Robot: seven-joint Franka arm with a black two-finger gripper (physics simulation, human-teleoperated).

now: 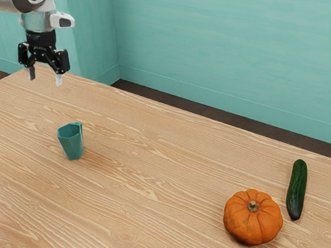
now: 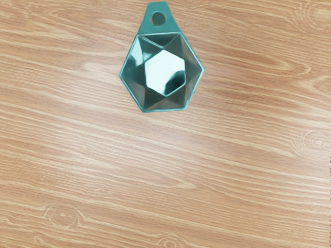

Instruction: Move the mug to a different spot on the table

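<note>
A teal faceted mug (image 1: 70, 140) stands upright on the wooden table (image 1: 149, 175), toward the exterior view's left. My gripper (image 1: 43, 77) hangs high above the table, up and to the left of the mug, open with nothing between its fingers. Seen from above in the wrist view, the mug (image 2: 162, 71) shows a hexagonal rim, a shiny empty inside and a small flat handle with a hole (image 2: 158, 18).
An orange pumpkin (image 1: 253, 216) sits near the front at the exterior view's right. A dark green cucumber (image 1: 296, 189) lies just beyond it, close to the table's right side. The wide stretch of wood between the mug and the pumpkin is bare.
</note>
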